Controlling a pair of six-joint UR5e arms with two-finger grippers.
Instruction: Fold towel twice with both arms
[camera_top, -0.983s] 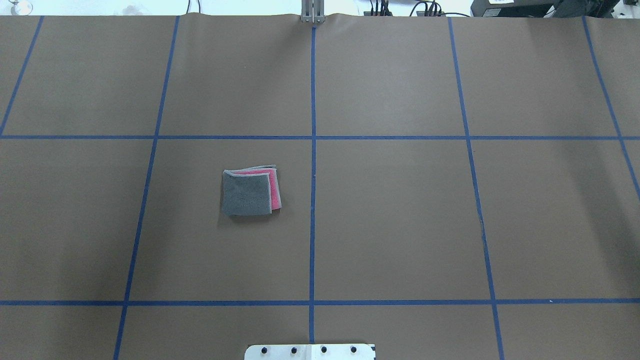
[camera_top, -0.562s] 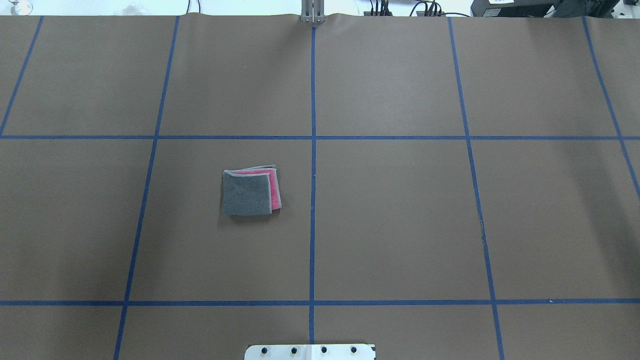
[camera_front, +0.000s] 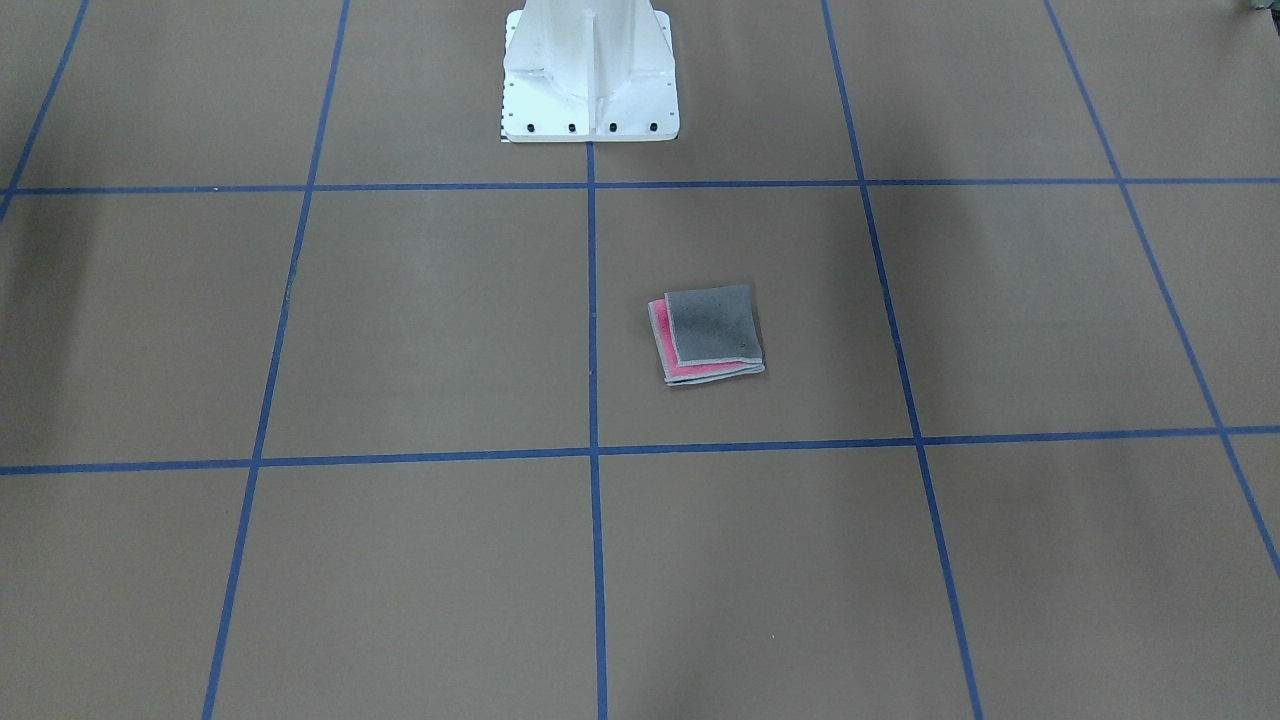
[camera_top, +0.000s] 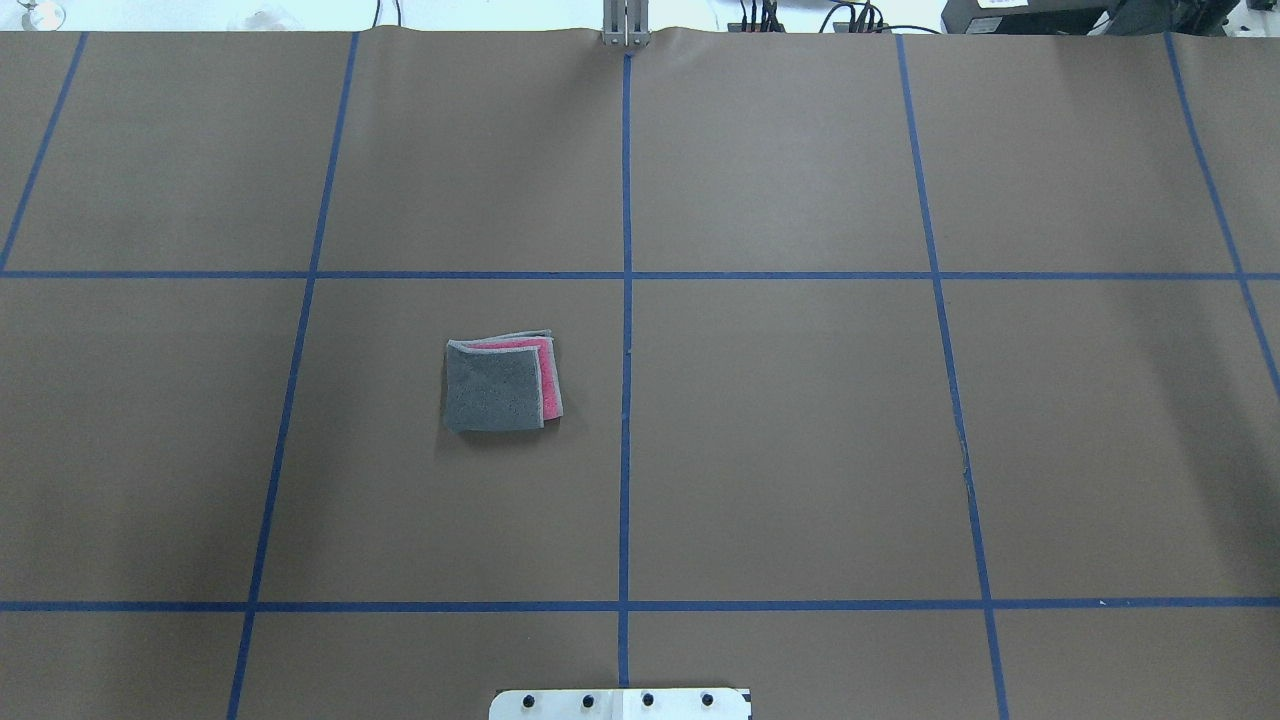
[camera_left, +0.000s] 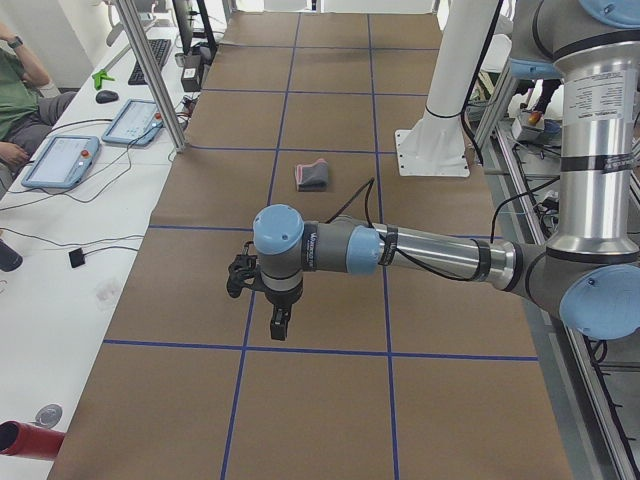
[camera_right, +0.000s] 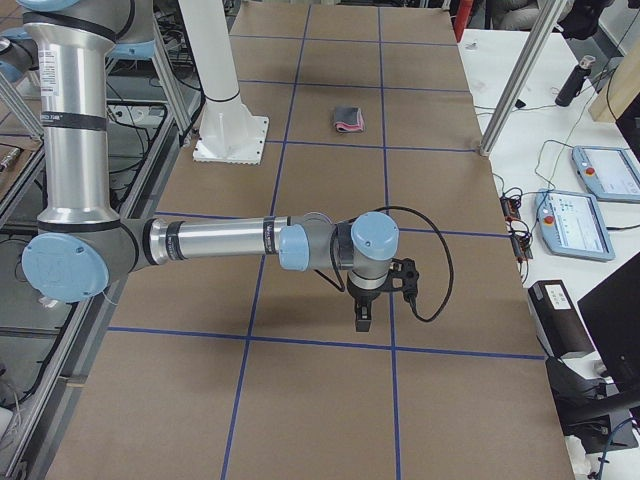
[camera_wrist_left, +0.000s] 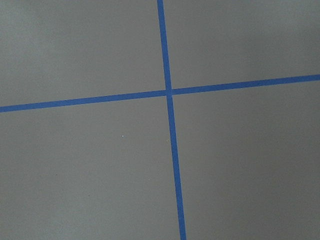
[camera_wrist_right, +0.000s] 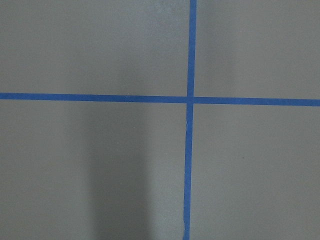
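Note:
The towel (camera_top: 497, 386) lies folded into a small square on the brown table cover, dark grey on top with pink layers showing at its far and right edges. It also shows in the front-facing view (camera_front: 711, 332), the exterior left view (camera_left: 313, 175) and the exterior right view (camera_right: 348, 120). My left gripper (camera_left: 280, 322) hangs over the table's left end, far from the towel. My right gripper (camera_right: 362, 318) hangs over the right end, also far away. Both point down; I cannot tell if they are open or shut. Both wrist views show only bare cover and tape lines.
The white pedestal base (camera_front: 590, 90) stands at the robot's side of the table. Blue tape lines (camera_top: 626, 330) grid the cover. Side benches hold tablets (camera_left: 60, 160) (camera_right: 608, 172) and cables. A seated person (camera_left: 15, 95) is at the far left.

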